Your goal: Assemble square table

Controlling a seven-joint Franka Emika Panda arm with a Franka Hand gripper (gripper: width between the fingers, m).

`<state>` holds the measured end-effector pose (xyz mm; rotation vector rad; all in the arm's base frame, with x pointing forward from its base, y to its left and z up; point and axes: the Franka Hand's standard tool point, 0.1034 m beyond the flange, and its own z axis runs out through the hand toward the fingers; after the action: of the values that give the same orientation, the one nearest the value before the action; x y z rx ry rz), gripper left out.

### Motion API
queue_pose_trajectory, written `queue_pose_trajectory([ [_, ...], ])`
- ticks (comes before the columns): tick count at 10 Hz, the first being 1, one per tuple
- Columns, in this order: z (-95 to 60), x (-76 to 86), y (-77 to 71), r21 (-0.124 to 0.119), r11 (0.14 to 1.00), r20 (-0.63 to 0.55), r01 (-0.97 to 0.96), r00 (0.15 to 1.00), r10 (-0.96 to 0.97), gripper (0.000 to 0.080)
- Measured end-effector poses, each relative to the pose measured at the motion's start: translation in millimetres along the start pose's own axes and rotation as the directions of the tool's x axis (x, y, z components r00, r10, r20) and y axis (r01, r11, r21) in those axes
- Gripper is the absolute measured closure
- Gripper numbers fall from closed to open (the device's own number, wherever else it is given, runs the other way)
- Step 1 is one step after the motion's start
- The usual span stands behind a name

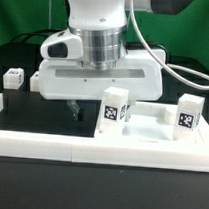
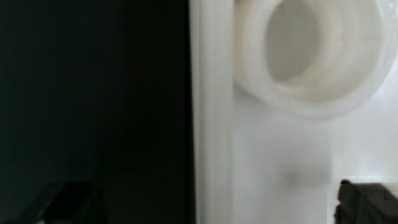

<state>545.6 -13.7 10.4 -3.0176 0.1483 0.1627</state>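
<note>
Two dark fingertips [image 2: 365, 196] of the gripper [image 1: 78, 112] stand wide apart and empty, the square table top [image 2: 267, 150] lying edge-on between the jaws, its corner hole [image 2: 317, 55] just ahead; probably light, stiff, slippery plastic, best pinched across that edge.

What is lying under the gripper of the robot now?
The wrist view shows the white plastic square table top below the open gripper, with one round corner hole, beside the black table surface. What lies beneath the top is covered.
</note>
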Motion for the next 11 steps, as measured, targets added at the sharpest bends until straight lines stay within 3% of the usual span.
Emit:
queue_pose_trajectory([
  [3,0.0,0.9,2.5,-0.004,1.0,-0.009,-0.003,1.0,0.003,0.0162],
  [5,0.0,0.9,3.2,-0.004,1.0,-0.009,-0.004,1.0,0.004,0.0512],
  [6,0.0,0.9,3.4,-0.004,1.0,-0.009,-0.005,1.0,0.005,0.0512],
  [7,0.0,0.9,3.6,-0.004,1.0,-0.009,-0.005,1.0,0.005,0.0694],
  [8,0.0,0.6,4.7,-0.009,1.0,-0.008,0.001,1.0,-0.001,0.0739],
  [11,-0.1,0.5,5.5,-0.013,1.0,-0.006,0.006,1.0,-0.006,0.0739],
])
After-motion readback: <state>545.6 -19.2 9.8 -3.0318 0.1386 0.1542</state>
